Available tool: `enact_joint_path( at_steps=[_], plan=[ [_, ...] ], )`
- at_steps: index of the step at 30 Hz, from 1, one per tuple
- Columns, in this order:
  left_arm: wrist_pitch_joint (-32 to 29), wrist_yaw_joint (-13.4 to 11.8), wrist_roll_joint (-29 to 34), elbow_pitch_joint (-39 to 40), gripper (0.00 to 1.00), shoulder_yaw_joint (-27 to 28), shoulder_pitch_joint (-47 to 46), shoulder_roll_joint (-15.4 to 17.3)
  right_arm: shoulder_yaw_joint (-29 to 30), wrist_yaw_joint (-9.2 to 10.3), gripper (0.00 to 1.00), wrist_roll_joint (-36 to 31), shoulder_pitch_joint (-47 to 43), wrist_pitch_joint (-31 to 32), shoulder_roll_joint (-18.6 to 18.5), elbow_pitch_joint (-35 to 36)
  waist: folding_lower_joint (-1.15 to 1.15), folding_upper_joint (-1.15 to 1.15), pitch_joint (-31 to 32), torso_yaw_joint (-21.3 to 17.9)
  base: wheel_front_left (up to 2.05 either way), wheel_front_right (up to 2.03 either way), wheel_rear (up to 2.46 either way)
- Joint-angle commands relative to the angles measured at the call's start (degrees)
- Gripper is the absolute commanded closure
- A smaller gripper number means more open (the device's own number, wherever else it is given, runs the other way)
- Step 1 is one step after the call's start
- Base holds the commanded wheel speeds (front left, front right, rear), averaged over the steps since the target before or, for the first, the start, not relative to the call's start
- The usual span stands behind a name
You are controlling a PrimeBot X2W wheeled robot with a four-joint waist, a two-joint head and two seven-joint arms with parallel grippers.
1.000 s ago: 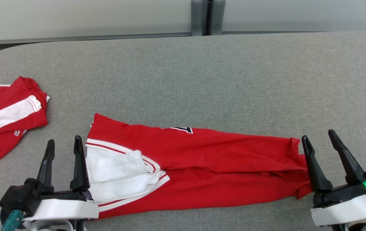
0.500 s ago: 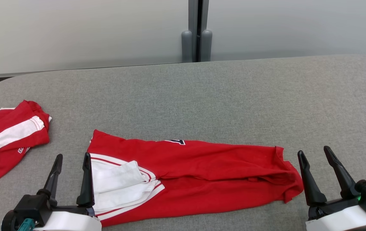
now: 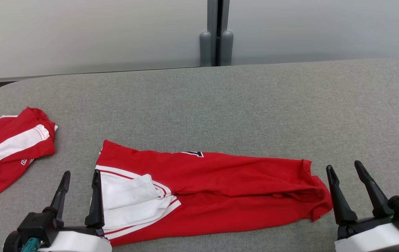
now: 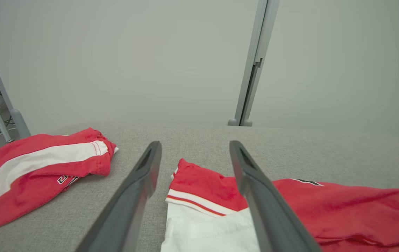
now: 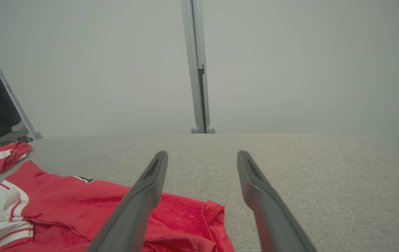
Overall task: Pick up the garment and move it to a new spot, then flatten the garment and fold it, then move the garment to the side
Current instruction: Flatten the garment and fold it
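The red garment (image 3: pixel 220 182) lies drawn out in a long, doubled strip along the near part of the grey desk (image 3: pixel 220 105), its white-trimmed end with white lining showing toward the robot's left. 1 gripper waits at each end. The left gripper (image 3: pixel 82 172) is at the white end, its inner finger over the cloth's edge, though I cannot tell if it touches. The right gripper (image 3: pixel 343 165) is just beside the red hem end. Both are released, fingers spread wide, grasping nothing.

I'd guess they are posted at the 2 ends so the strip can be taken by both ends at once, for another fold or for carrying aside. A 2nd garment (image 3: pixel 7 147), red with a white stripe, lies bunched well to the left of the garment, so a move that way would crowd it. Behind the garment the desk runs back to pale wall panels (image 3: pixel 80 35).
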State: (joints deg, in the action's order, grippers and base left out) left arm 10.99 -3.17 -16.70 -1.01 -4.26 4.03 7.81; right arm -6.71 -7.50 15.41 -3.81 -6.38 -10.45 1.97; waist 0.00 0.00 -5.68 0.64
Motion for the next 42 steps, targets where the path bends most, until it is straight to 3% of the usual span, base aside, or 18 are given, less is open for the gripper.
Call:
enact_joint_path(
  at_steps=[1,10,17,23,24,25,26,36,42],
  plan=[
    [-0.1,-0.2,0.0,-0.1,0.00,0.0,-0.8,0.2,0.3,0.02,0.00,0.2,0.3,0.1,-0.2,-0.5,0.00,0.00,-0.1,0.1,0.00,0.00,0.00],
    [0.0,0.6,-0.2,0.5,0.00,-1.5,-5.0,-0.1,-0.4,0.02,0.00,1.8,5.6,0.5,-1.0,-10.2,0.00,0.00,-5.7,1.9,0.00,0.00,0.00],
    [1.2,1.4,-0.5,-2.0,0.00,-2.3,-7.8,-0.5,-2.8,0.02,0.00,4.8,7.3,-1.1,0.4,-23.1,0.00,0.00,-7.3,3.6,0.00,0.00,0.00],
    [2.0,1.5,-1.0,-3.2,0.00,-2.1,-8.5,-0.6,-5.2,0.02,0.00,7.4,6.3,-1.5,2.8,-30.1,0.00,0.00,-7.7,3.7,0.00,0.00,0.00],
    [2.1,1.6,-1.1,-3.4,0.00,-2.0,-8.7,-0.5,-6.0,0.01,0.03,8.0,6.4,-1.1,3.1,-30.9,0.00,0.00,-7.8,3.5,0.00,0.00,0.00],
    [2.2,1.6,-1.2,-3.5,0.00,-1.9,-8.8,-0.4,-6.9,-0.01,0.44,8.2,6.8,-0.8,3.2,-31.6,0.00,0.00,-7.9,3.4,0.00,0.00,0.00],
    [2.3,1.6,-1.3,-3.8,0.00,-1.9,-9.3,-0.2,-8.1,-0.08,1.00,9.2,7.8,-0.8,3.4,-32.4,0.00,0.00,-8.1,3.2,0.00,0.00,0.00],
    [2.8,1.2,-1.6,-4.5,0.00,-1.5,-9.1,0.3,-4.9,0.28,1.00,12.5,9.2,-3.6,-3.2,-31.1,0.00,0.00,-7.8,1.6,0.00,0.00,0.00],
    [2.9,1.2,-1.7,-4.8,0.00,-1.8,-9.0,0.3,0.3,0.16,1.00,14.2,8.3,-4.6,-8.7,-31.3,0.00,0.00,-7.5,0.7,0.00,0.00,0.00]
  ],
)
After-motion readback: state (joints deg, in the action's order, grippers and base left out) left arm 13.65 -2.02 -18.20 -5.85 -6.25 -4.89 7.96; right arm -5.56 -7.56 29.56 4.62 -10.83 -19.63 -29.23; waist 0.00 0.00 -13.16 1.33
